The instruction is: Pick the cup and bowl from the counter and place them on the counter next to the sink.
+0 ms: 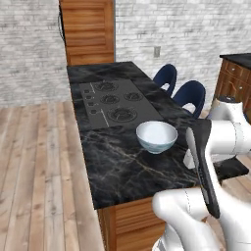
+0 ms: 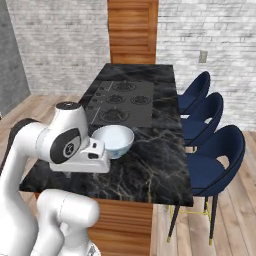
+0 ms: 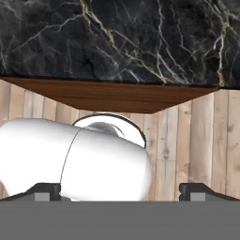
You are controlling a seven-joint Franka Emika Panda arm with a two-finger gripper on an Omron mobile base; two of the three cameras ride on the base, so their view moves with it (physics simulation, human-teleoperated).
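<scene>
The white bowl [image 1: 157,136] [image 2: 114,140] with a pale bluish inside stands upright on the black marble counter [image 1: 122,166] [image 2: 155,160], just in front of the stovetop. My hand hovers short of the counter's near edge, well back from the bowl on its near side and apart from it. In the hand view my gripper [image 3: 121,191] is open, its dark fingertips [image 3: 47,190] wide apart with nothing held, looking down past the counter [image 3: 117,37] edge to the wooden floor. The cup and the sink are out of view.
A dark grey stovetop [image 1: 115,100] [image 2: 122,100] fills the counter's middle. Blue chairs [image 2: 215,160] [image 1: 191,93] line its right side. A tall wooden cabinet [image 1: 90,29] stands at the far end. Open wood floor [image 1: 39,162] lies to the left.
</scene>
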